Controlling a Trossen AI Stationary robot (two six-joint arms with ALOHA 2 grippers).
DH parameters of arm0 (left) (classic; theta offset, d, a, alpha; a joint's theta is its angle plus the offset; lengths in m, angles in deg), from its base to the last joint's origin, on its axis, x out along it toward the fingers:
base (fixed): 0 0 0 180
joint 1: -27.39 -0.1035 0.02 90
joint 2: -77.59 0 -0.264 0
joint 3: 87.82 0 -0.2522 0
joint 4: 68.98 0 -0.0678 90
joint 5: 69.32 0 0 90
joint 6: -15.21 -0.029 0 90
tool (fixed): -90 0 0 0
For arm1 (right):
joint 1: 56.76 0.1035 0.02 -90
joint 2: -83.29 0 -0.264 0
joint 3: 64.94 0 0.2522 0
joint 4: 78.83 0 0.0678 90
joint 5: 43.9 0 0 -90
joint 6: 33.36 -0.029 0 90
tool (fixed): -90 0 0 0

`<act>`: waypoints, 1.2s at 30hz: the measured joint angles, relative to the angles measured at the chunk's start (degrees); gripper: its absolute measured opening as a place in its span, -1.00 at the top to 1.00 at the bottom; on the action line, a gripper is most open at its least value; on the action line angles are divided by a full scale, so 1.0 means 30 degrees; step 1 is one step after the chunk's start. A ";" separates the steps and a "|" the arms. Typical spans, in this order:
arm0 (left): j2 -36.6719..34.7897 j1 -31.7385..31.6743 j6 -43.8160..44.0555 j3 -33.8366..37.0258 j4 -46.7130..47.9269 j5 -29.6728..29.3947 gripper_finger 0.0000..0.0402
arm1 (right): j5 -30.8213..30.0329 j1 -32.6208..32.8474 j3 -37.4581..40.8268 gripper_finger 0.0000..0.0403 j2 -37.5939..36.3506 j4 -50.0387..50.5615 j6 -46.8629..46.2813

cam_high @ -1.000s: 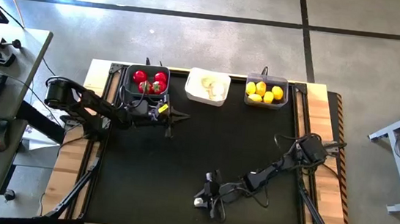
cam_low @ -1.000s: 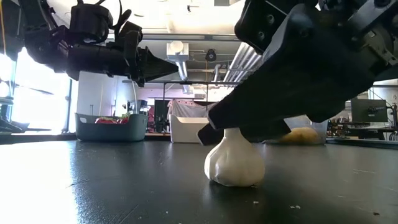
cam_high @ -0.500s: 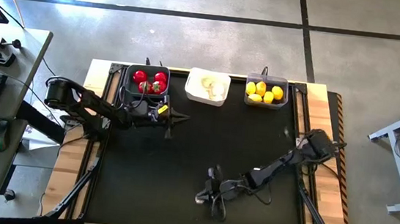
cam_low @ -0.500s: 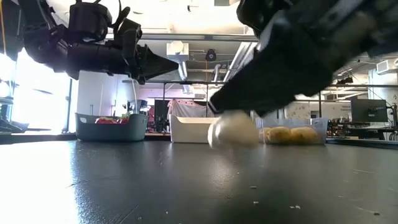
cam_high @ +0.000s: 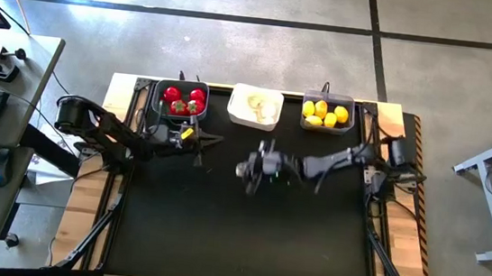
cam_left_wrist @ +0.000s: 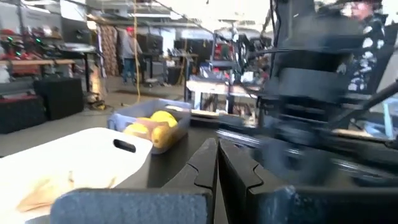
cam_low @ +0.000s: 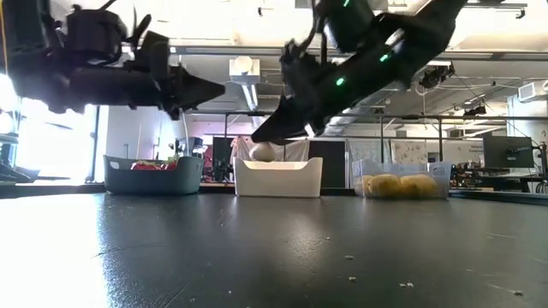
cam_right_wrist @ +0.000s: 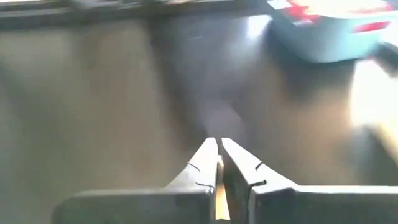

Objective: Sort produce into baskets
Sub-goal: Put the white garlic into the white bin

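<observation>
The right pincer (cam_high: pixel 248 169) grips a pale, rounded garlic bulb (cam_low: pixel 262 151) in the air, near the white basket (cam_high: pixel 255 106) at the counter's far edge; its axis is unclear. The left pincer (cam_high: pixel 204 139) is closed, empty.

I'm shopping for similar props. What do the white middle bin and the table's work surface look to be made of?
White bin: probably moulded plastic, smooth and matte, with rounded corners and a cut-out handle slot seen in the left wrist view. Work surface: a black mat, perhaps rubber or vinyl, faintly glossy, as it reflects the room's light.
</observation>
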 joint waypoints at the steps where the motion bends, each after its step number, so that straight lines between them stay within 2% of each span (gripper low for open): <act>1: 0.0000 -0.0071 0.0020 0.0424 -0.0637 -0.0059 1.00 | -0.0005 -0.0700 0.0000 1.00 -0.0003 -0.0186 0.0167; 5: 0.0000 -0.0298 -0.0345 0.1498 -0.2000 -0.0145 1.00 | 0.0103 -0.3207 -0.0106 1.00 -0.0003 -0.1336 0.1004; 11: 0.0000 -0.0704 -0.1012 0.1771 -0.2015 -0.0355 1.00 | 0.0388 -0.6391 -0.1297 1.00 0.0048 -0.1028 0.1628; 14: 0.0000 -0.1074 -0.1035 0.1764 -0.2082 -0.0396 1.00 | 0.0704 -0.7640 -0.2189 1.00 0.0093 -0.0248 0.1983; 18: 0.0000 -0.1726 -0.1080 0.1763 -0.2044 -0.0400 1.00 | 0.2169 -0.8992 -0.4072 1.00 0.1194 0.1525 0.2121; 21: 0.0000 -0.2096 -0.1195 0.1756 -0.1900 -0.0393 1.00 | 0.3149 -0.9570 -0.5798 1.00 0.2389 0.3004 0.2195; 29: 0.0000 -0.2417 -0.1195 0.1756 -0.1661 -0.0363 1.00 | 0.3372 -0.9699 -0.9541 1.00 0.4398 0.6075 0.2797; 36: 0.0000 -0.2417 -0.1195 0.1756 -0.1461 -0.0490 1.00 | 0.3341 -0.9713 -1.1179 1.00 0.5602 0.8082 0.2441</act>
